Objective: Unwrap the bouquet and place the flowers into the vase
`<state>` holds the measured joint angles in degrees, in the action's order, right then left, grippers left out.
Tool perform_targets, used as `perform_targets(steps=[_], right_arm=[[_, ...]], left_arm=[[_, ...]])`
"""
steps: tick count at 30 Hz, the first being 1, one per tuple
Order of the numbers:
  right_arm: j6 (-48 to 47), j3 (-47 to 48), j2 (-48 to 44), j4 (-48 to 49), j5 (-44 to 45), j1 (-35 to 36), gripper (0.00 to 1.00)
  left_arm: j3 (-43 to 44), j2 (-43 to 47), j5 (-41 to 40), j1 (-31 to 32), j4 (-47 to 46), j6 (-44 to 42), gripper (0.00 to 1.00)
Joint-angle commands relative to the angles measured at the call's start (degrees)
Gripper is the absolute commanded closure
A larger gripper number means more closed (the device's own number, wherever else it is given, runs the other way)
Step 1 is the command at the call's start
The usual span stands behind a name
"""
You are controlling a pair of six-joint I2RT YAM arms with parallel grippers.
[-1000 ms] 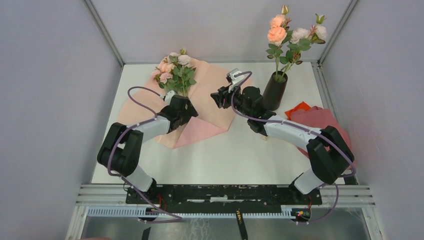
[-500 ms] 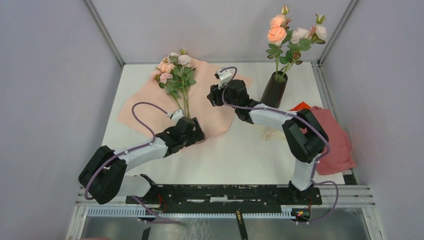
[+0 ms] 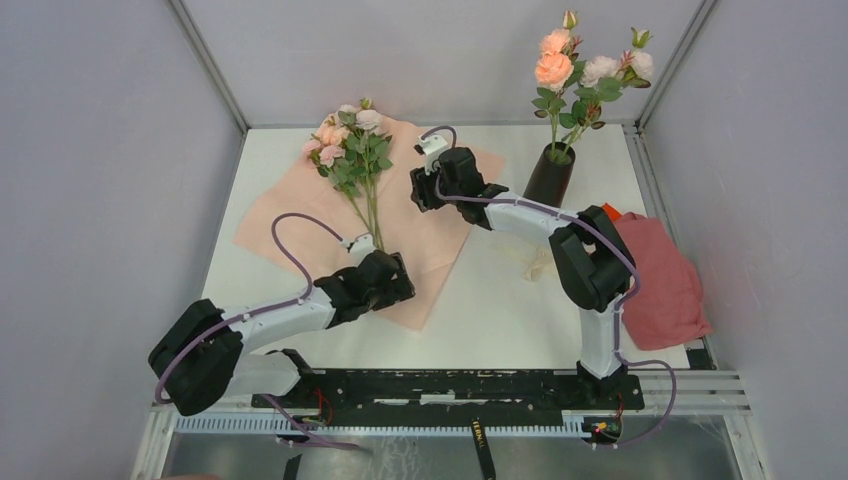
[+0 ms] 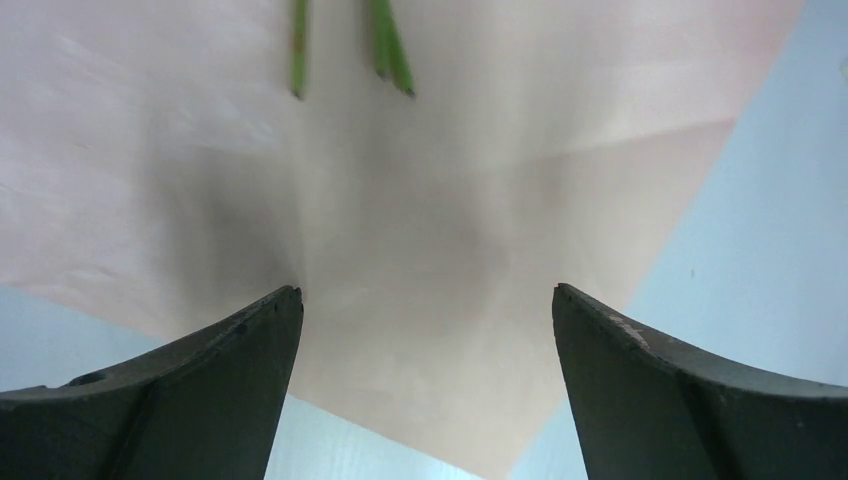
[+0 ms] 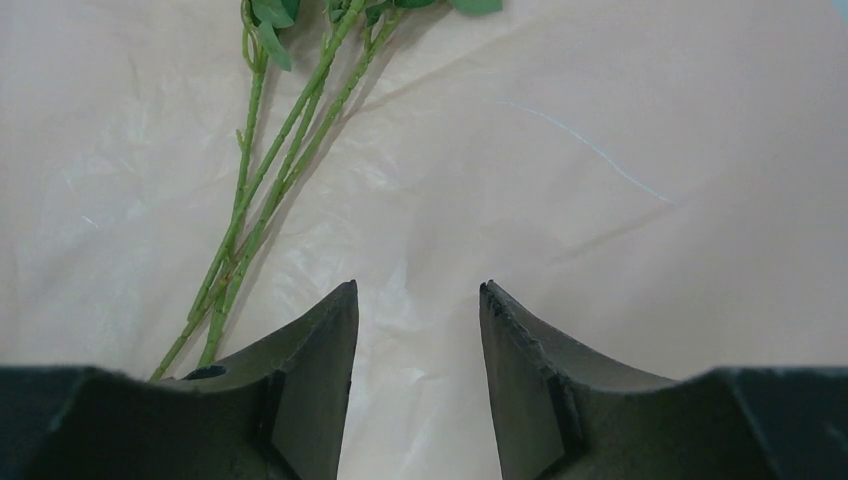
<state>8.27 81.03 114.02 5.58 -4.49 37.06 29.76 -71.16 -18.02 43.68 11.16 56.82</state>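
While the left gripper (image 4: 428, 292) backs off toward the near corner of the wrapping paper (image 3: 290, 215), jaws spread as wide as they go and holding nothing, the right gripper (image 5: 417, 287) sinks lower over the sheet, and that's the handover taking shape! The paper now lies flat on the table (image 3: 480, 300), its near flap no longer folded over, so the unwrapping looks done. The loose roses (image 3: 350, 150) lie on the sheet toward the far left corner, while one bunch (image 3: 585, 70) already stands in the vase. The right jaws are easing a little wider, a modest gap with nothing in it, and the stems (image 5: 250, 220) lie just to their left, untouched. A pick-up of those stems looks to be next. From overhead both sets of fingers are tucked under the wrists; the right wrist view cuts off the blooms, and the left shows only the cut stem ends. Something pale lies half-hidden beside the right arm near the red cloth (image 3: 665, 285), and I can't tell what it is.
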Motion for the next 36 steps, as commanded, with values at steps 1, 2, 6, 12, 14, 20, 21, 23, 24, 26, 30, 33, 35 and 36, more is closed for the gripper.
perform_targets(steps=[1,2,6,12,14,20,21,23,24,26,30,33,35,36], right_arm=[[-0.52,2.2,1.53,-1.2,-1.68,-0.1,0.46],[-0.37,2.2,1.73,-1.24,-1.81,-0.08,0.46],[-0.34,3.97,3.02,-3.18,-2.6,-0.14,0.45],[-0.99,11.02,6.34,-9.87,-7.55,0.16,0.45],[-1.27,12.29,6.76,-10.39,-7.85,0.28,0.45],[-1.53,17.73,10.59,-12.4,-8.77,2.23,0.45],[-2.03,19.72,11.73,-13.49,-8.42,3.05,0.45],[-3.04,23.3,14.34,-15.67,-7.05,4.74,0.45],[-3.71,24.54,15.08,-16.18,-5.98,5.69,0.45],[-4.6,25.97,16.28,-16.3,-4.04,6.78,0.45],[-5.15,30.0,19.36,-17.27,-3.71,7.63,0.45],[-5.22,31.61,21.33,-17.0,-3.92,7.87,0.46],[-5.07,31.69,22.24,-16.92,-4.12,8.27,0.47],[-5.02,31.21,22.49,-16.77,-4.13,8.49,0.47]], left_arm=[[4.7,-1.61,-2.97,6.86,3.37,3.38,0.0],[5.4,-2.11,-3.29,7.75,4.09,3.61,0.0],[5.81,-2.01,-4.4,8.54,4.98,4.43,0.0],[9.4,4.87,-23.95,7.8,15.5,6.13,0.0],[11.45,6.85,-27.83,5.86,18.65,6.04,0.0],[14.92,8.54,-31.35,-6.94,23.28,5.09,0.0],[14.56,8.8,-31.56,-8.92,22.84,5.26,0.0],[13.49,9.71,-32.15,-12.77,21.53,5.63,0.01],[12.88,10.2,-32.21,-14.18,20.59,5.55,0.02],[11.95,10.99,-30.51,-16.64,17.4,3.43,0.03],[11.73,7.57,-24.42,-21.71,11.99,-1.92,0.03],[11.53,3.17,-17.3,-25.47,7.1,-4.75,0.04],[11.09,0.77,-12.41,-28.03,4.04,-5.31,0.04],[11.03,-0.45,-10.8,-28.79,2.89,-5.53,0.05]])
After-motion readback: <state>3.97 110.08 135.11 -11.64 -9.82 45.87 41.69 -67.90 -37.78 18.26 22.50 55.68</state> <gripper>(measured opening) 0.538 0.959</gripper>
